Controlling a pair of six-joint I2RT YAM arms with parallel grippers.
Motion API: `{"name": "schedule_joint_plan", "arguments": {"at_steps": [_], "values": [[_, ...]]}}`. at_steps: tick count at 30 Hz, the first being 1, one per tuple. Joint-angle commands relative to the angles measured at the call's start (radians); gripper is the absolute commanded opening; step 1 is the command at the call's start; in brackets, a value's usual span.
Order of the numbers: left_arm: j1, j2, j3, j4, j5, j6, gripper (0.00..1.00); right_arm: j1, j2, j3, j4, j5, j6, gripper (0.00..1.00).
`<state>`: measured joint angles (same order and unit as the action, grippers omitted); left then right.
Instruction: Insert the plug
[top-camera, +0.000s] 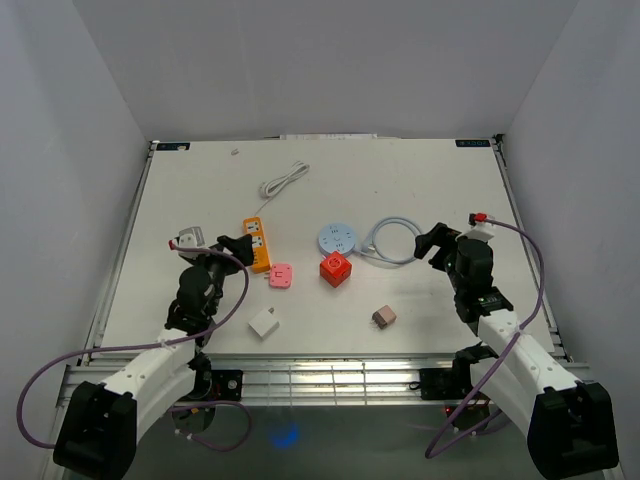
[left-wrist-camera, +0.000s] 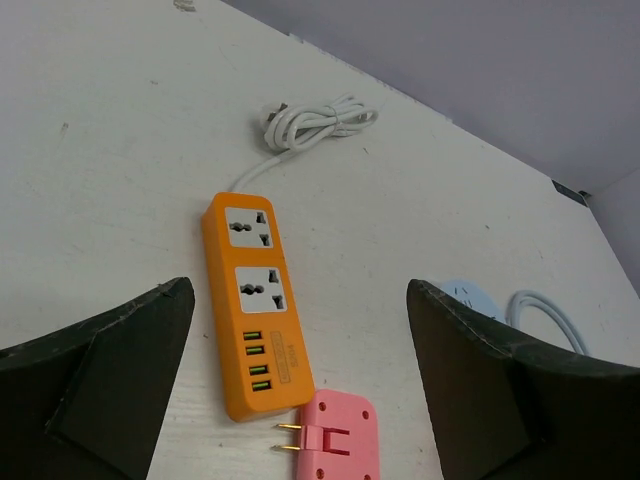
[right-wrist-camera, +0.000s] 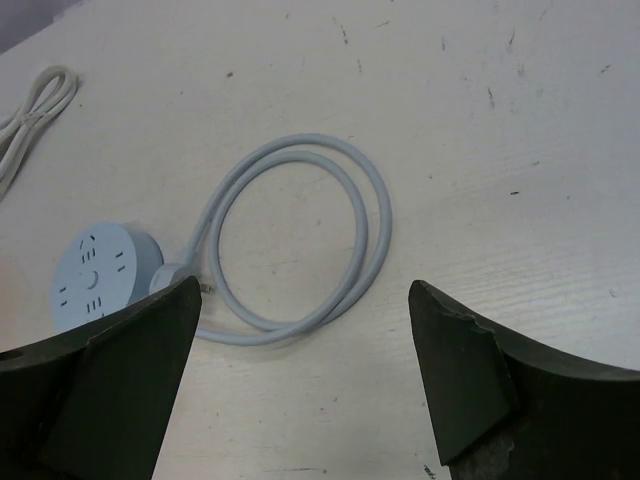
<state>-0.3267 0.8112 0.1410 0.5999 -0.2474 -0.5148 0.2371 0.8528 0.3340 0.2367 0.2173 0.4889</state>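
**Both claws open, plug not yet picked**

Left claw (left-wrist-camera: 298, 288): released, fingers spread wide, nothing between them. Right claw (right-wrist-camera: 305, 288): also slack and empty, with the coiled cable (right-wrist-camera: 300, 240) of the round hub (right-wrist-camera: 100, 270) ahead of it.

Pink plug (left-wrist-camera: 335, 440) lies flat on the table, close under the left claw and a little toward its right finger. It is just beside the near (USB) end of the orange power strip (left-wrist-camera: 255, 305). Cannot tell whether they touch.

Orientation: the two brass prongs (left-wrist-camera: 288, 436) lie level with the table and point toward the left finger's side, so the prong axis runs across the claw's opening. The strip's long axis runs away from the claw, sockets facing up.

Risks (judged):
- Prongs are level and sockets face up, so the plug needs turning after pickup. A loose pinch could let it swivel and miss the slots.
- The plug sits hard by the strip, so a descending finger could shove the strip off line.
- The strip looks unfixed, so an off-centre push may slide it. The right claw is well apart and not bracing it.
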Motion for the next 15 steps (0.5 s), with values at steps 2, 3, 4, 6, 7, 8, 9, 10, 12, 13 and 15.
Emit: {"name": "schedule_joint_plan", "arguments": {"at_steps": [2, 3, 4, 6, 7, 8, 9, 10, 12, 13, 15], "values": [[0.003, 0.052, 0.025, -0.014, 0.011, -0.024, 0.98, 0.004, 0.002, 0.028, 0.061, -0.123, -0.082, 0.89], [0.002, 0.069, 0.035, -0.023, 0.013, -0.034, 0.98, 0.005, 0.021, 0.031, 0.075, -0.159, -0.116, 0.89], [0.003, 0.083, 0.058, -0.034, 0.017, -0.042, 0.98, 0.005, 0.035, 0.042, 0.076, -0.192, -0.136, 0.89], [0.003, 0.124, 0.08, -0.061, 0.052, -0.059, 0.98, 0.024, 0.074, 0.053, 0.072, -0.257, -0.16, 0.89], [0.003, 0.135, 0.089, -0.072, 0.069, -0.074, 0.98, 0.033, 0.08, 0.048, 0.093, -0.268, -0.173, 0.89], [0.003, 0.144, 0.109, -0.083, 0.101, -0.082, 0.98, 0.045, 0.086, 0.042, 0.113, -0.3, -0.182, 0.89], [0.002, 0.155, 0.117, -0.086, 0.12, -0.088, 0.98, 0.071, 0.089, 0.036, 0.136, -0.326, -0.197, 0.89], [-0.003, 0.157, 0.121, -0.086, 0.132, -0.091, 0.98, 0.086, 0.091, 0.031, 0.171, -0.352, -0.228, 0.89], [-0.008, 0.163, 0.127, -0.086, 0.149, -0.096, 0.98, 0.132, 0.097, 0.03, 0.191, -0.417, -0.262, 0.89], [-0.009, 0.164, 0.127, -0.086, 0.154, -0.099, 0.98, 0.149, 0.098, 0.031, 0.191, -0.421, -0.282, 0.89], [-0.009, 0.163, 0.129, -0.088, 0.178, -0.091, 0.98, 0.195, 0.107, 0.031, 0.191, -0.423, -0.303, 0.89]]}}
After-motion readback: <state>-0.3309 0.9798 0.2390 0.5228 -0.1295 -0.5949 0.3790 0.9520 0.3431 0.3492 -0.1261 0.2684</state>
